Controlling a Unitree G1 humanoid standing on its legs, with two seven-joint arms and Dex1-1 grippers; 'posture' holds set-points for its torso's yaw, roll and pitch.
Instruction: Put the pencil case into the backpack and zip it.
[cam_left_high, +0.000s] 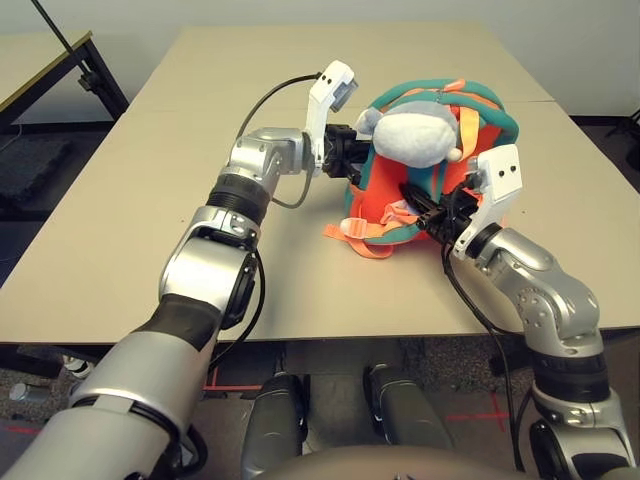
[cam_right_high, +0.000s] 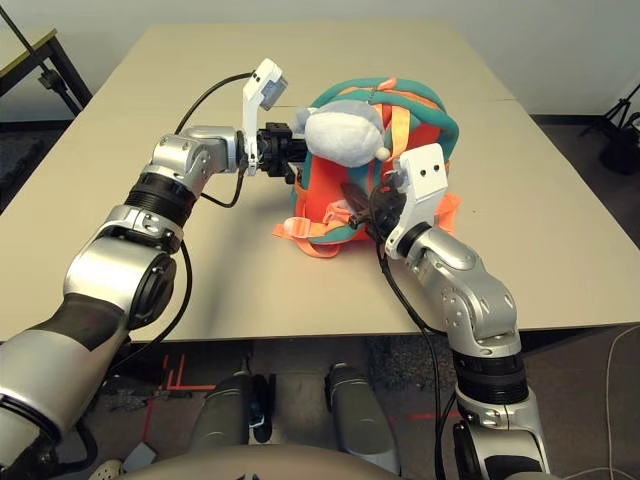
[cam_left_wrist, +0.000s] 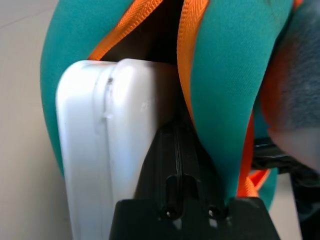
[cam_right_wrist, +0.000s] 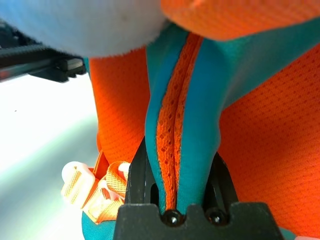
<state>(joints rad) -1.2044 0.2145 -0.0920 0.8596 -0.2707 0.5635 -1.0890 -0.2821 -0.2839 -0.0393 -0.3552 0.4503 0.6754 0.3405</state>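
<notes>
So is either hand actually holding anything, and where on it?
The right gripper holds the backpack by a teal strap. The left is shut beside the white case.

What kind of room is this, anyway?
Probably a lab or workshop for testing robots, though I can't be certain: two jointed metal arms work over a big bare-topped table, a child's backpack serves as the practice item, and a black stand is at the side.

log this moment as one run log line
case: partly in bag | bag: open | left tool: shut, beside case | right tool: gripping strap
</notes>
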